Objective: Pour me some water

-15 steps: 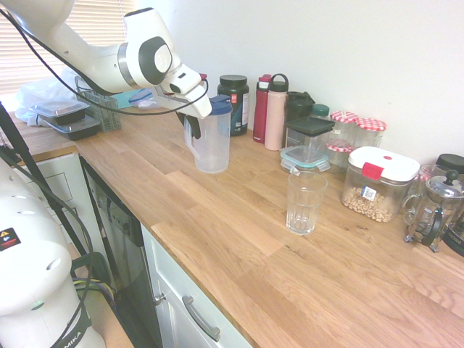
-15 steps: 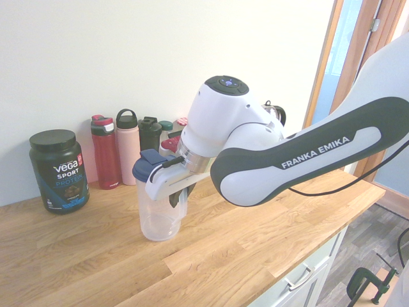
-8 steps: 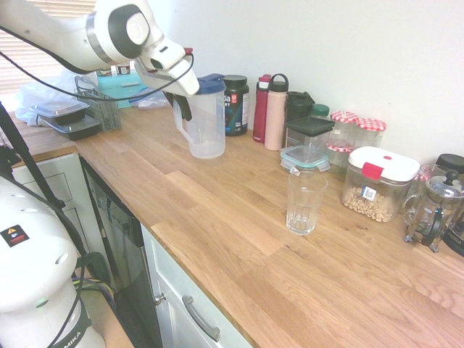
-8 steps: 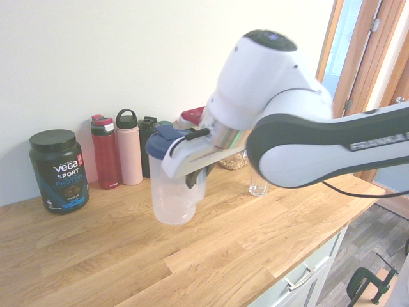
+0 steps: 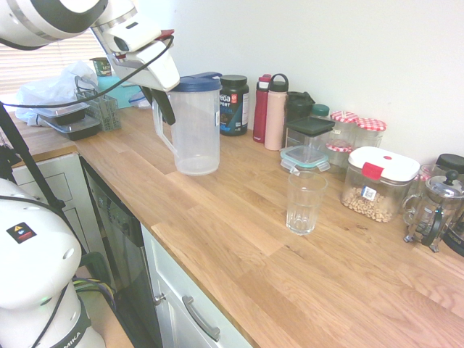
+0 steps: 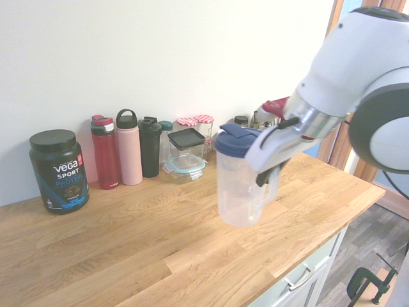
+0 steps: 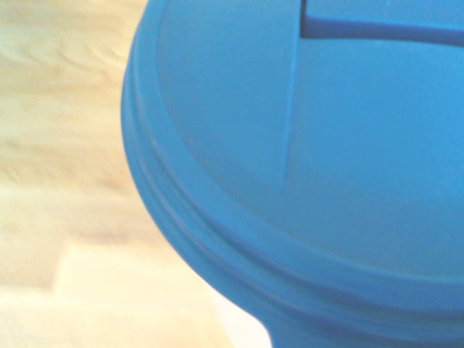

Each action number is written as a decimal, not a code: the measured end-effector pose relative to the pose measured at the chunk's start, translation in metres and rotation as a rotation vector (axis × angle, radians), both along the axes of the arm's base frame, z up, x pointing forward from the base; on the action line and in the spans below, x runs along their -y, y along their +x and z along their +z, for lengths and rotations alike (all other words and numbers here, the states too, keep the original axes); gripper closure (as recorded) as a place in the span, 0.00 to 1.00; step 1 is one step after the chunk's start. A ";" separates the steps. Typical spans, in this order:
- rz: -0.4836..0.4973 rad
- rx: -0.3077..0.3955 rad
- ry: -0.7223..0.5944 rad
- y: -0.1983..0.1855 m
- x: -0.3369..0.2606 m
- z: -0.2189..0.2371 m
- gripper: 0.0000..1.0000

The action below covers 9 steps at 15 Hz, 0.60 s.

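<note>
A clear plastic pitcher (image 5: 194, 127) with a blue lid hangs upright just above the wooden counter (image 5: 239, 239), and my gripper (image 5: 161, 104) is shut on its handle. From the other side the pitcher (image 6: 239, 185) shows with the gripper (image 6: 267, 174) at its handle on the right. Up close, the blue lid (image 7: 326, 167) fills the wrist view. I cannot tell how much water the pitcher holds. An empty ribbed glass (image 5: 305, 201) stands on the counter to the right of the pitcher, well apart from it.
Along the wall stand a black protein tub (image 5: 233, 104), a red bottle (image 5: 261, 107), a pink bottle (image 5: 275, 111), lidded containers (image 5: 307, 141), a jar of nuts (image 5: 377, 183) and a French press (image 5: 435, 206). Trays and a rack (image 5: 80, 112) sit at the far left.
The arm has raised the pitcher higher and carried it sideways along the wall, toward the glass. The glass has stayed put.
</note>
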<state>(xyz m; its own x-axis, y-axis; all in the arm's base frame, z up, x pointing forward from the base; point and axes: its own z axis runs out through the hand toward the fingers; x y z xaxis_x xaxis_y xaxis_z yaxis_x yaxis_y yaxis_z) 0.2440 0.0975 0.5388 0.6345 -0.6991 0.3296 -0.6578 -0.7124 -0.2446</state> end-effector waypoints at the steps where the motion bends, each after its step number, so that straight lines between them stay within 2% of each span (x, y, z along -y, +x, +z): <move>1: 0.035 -0.012 0.002 -0.012 0.015 0.005 1.00; 6: 0.301 -0.024 -0.071 -0.060 0.107 0.030 1.00; 9: 0.367 -0.058 -0.105 -0.073 0.160 0.023 1.00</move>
